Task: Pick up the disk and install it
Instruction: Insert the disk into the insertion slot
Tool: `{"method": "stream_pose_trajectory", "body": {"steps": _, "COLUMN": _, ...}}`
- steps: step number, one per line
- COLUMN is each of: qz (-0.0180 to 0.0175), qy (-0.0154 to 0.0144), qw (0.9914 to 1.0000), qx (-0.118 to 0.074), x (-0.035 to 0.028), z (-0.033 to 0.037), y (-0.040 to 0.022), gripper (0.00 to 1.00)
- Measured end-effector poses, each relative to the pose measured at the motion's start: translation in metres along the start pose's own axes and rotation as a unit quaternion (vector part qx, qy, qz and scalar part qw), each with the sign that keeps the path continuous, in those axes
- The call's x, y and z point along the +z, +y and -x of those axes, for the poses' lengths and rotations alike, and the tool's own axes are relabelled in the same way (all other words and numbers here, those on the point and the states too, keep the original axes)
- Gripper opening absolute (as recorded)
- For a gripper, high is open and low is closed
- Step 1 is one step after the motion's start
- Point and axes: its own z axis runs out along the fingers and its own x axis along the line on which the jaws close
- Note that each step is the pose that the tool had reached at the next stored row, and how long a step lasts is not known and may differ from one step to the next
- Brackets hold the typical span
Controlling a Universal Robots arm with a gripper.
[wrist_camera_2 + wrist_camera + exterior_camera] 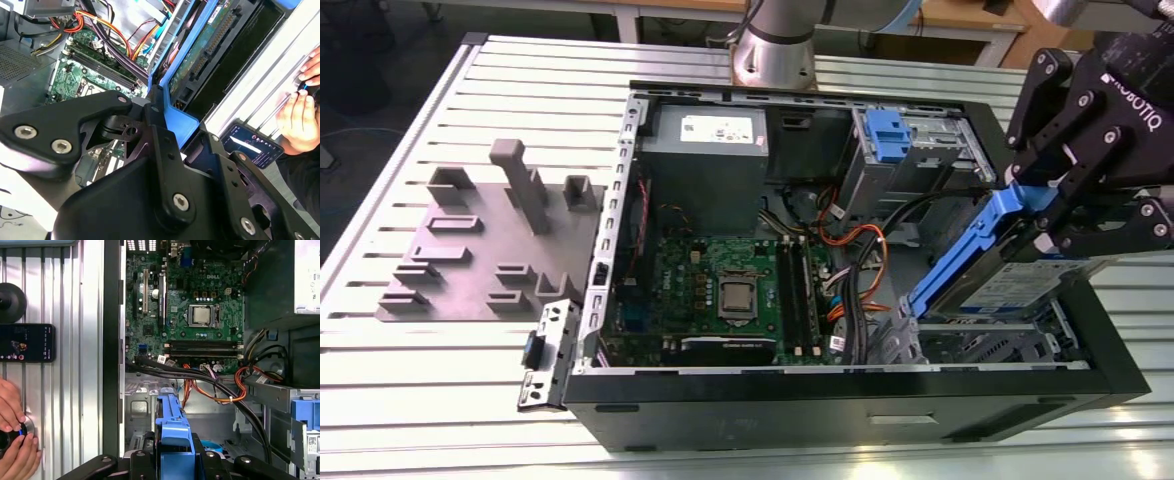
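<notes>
Here the gripper (pixel 1067 215) clamps the disk (pixel 987 275) by its blue rails, holding it tilted over the drive bay inside the open computer case (pixel 854 385), whose motherboard (pixel 720 290) and cables (pixel 854 245) lie exposed.

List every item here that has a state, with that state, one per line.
disk: held tilted over the case's drive bay, not seated.
hand: shut on the disk's blue rail.
computer case: lying on its side, side panel off, interior exposed.
processor socket: bare, no cooler on it.
phone: lying on the table, screen lit.
person's hand: on a round knob on the table.
</notes>
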Motion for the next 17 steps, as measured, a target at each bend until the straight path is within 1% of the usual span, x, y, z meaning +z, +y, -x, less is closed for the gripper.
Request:
{"method": "stream_pose_trajectory", "body": {"steps": 9, "qz": 0.0000, "qy": 0.0000, "qw": 1.00000, "qx": 0.000, "x": 0.0087, "z": -0.0005, "y": -0.0001, "gripper": 0.36}}
{"method": "stream_pose_trajectory", "body": {"steps": 17, "qz": 0.0000, "qy": -0.0001, "qw": 1.00000, "qx": 0.000, "x": 0.0231, "z": -0.0014, "y": -0.0002, "gripper": 0.36}}
